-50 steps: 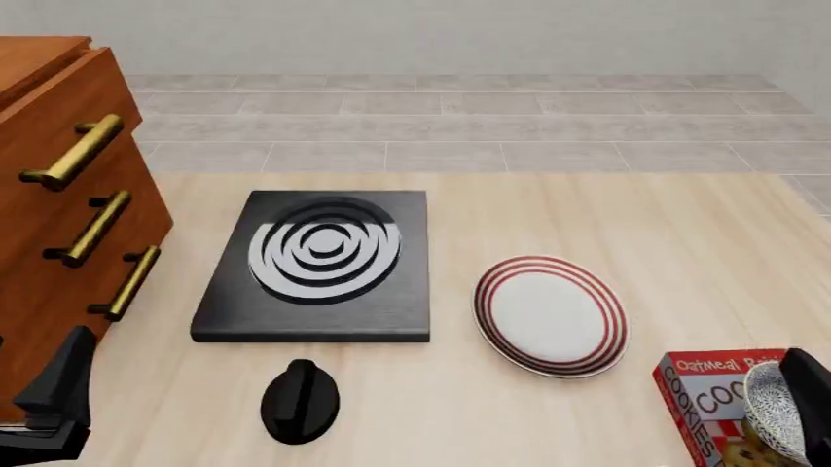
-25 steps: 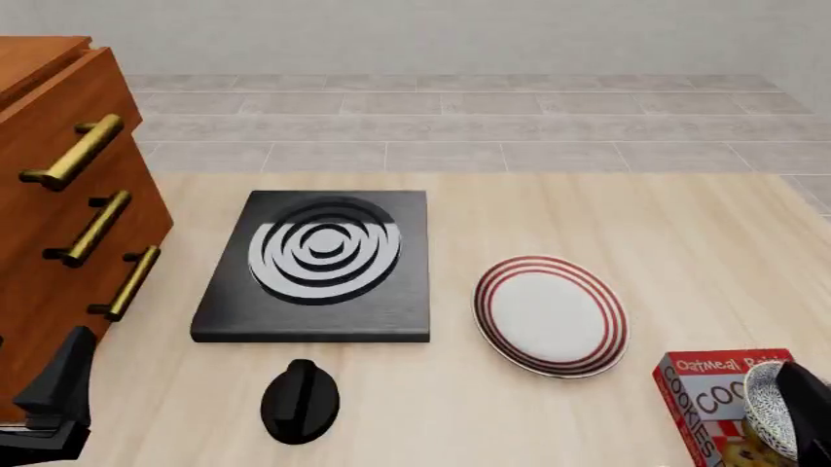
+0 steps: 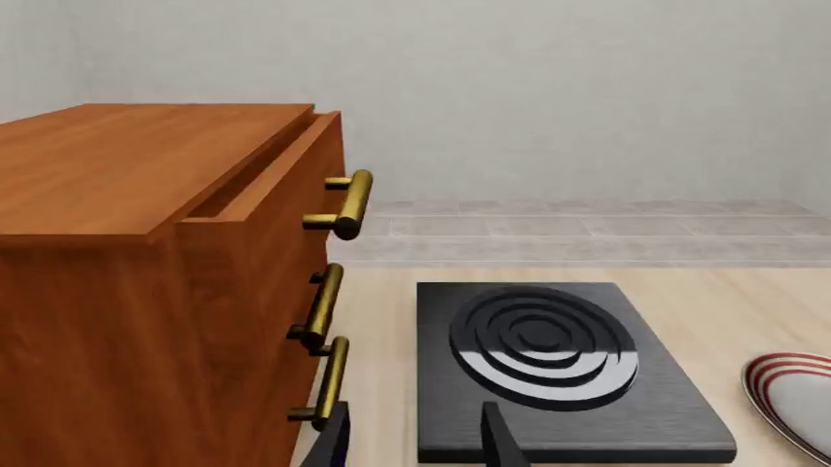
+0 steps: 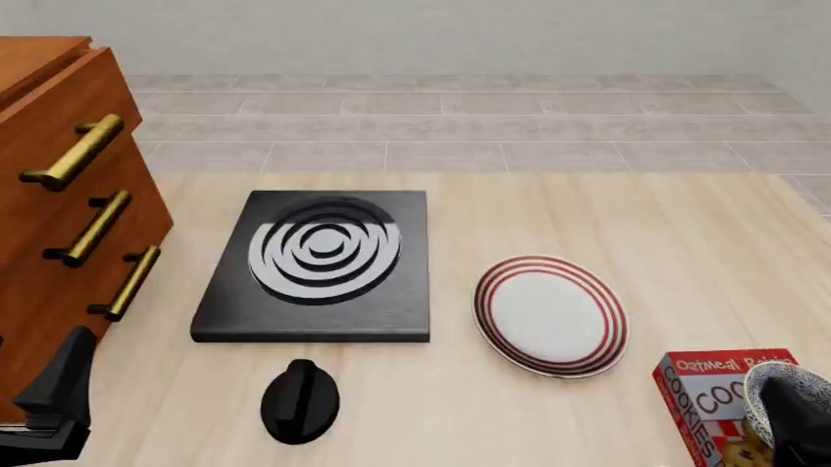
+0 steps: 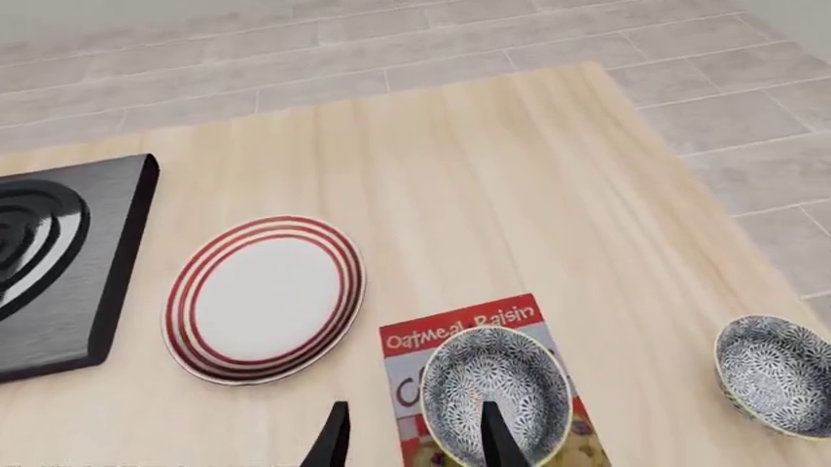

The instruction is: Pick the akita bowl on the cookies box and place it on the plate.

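Observation:
The akita bowl (image 5: 496, 389) sits on the red cookies box (image 5: 457, 331); in the front view a good part of the bowl (image 4: 758, 404) shows on the box (image 4: 702, 389) at the near right corner. My right gripper (image 5: 415, 443) is open, one finger over the bowl's inside and the other outside its rim; seen from the front the gripper (image 4: 795, 423) covers part of the bowl. The red-ringed white plate (image 4: 551, 314) lies bare to the left of the box (image 5: 264, 297). My left gripper (image 3: 415, 448) is open and holds nothing, low at the near left (image 4: 54, 389).
A black stove (image 4: 318, 263) with silver rings lies mid-left, a black knob (image 4: 300, 399) in front of it. A wooden cabinet (image 4: 53, 224) with brass handles stands at the left. A second speckled bowl (image 5: 776, 375) rests on the table right of the box.
In the front view my right gripper has shifted down and left over the bowl, hiding more of it. The left arm and the objects have not moved.

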